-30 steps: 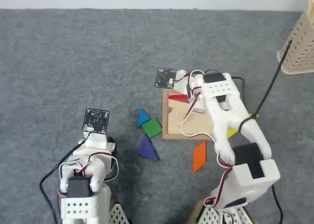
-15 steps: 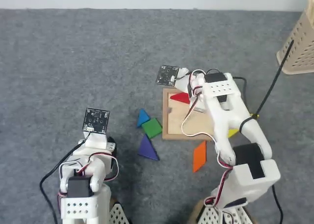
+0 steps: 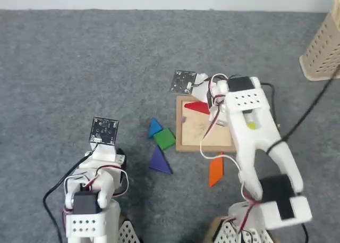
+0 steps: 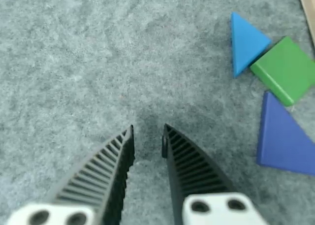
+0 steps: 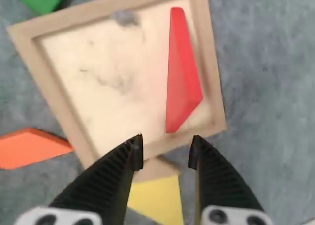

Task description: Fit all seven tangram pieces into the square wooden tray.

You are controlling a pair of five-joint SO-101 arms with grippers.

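The square wooden tray (image 3: 186,139) (image 5: 49,72) lies on the grey carpet. A red triangle (image 3: 197,107) (image 5: 181,84) lies inside it along one wall. My right gripper (image 5: 165,148) hangs open above the tray's edge with nothing between its fingers; its arm (image 3: 241,102) covers the tray's right part. A yellow piece (image 5: 153,198) lies just outside the tray, and an orange parallelogram (image 3: 215,169) (image 5: 29,146) lies in front of it. Left of the tray lie a light blue triangle (image 3: 154,127) (image 4: 246,40), a green square (image 3: 164,139) (image 4: 285,70) and a dark blue triangle (image 3: 159,160) (image 4: 283,139). My left gripper (image 4: 147,131) stands slightly open over bare carpet.
A beige perforated basket (image 3: 324,43) stands at the far right edge, and a black cable (image 3: 311,107) runs from it towards the right arm. The left arm (image 3: 93,192) sits at the near left. Open carpet stretches across the far side and the left.
The right arm has risen from the tray's far corner and swung slightly right, with the red triangle left in the tray. The left arm has not moved.
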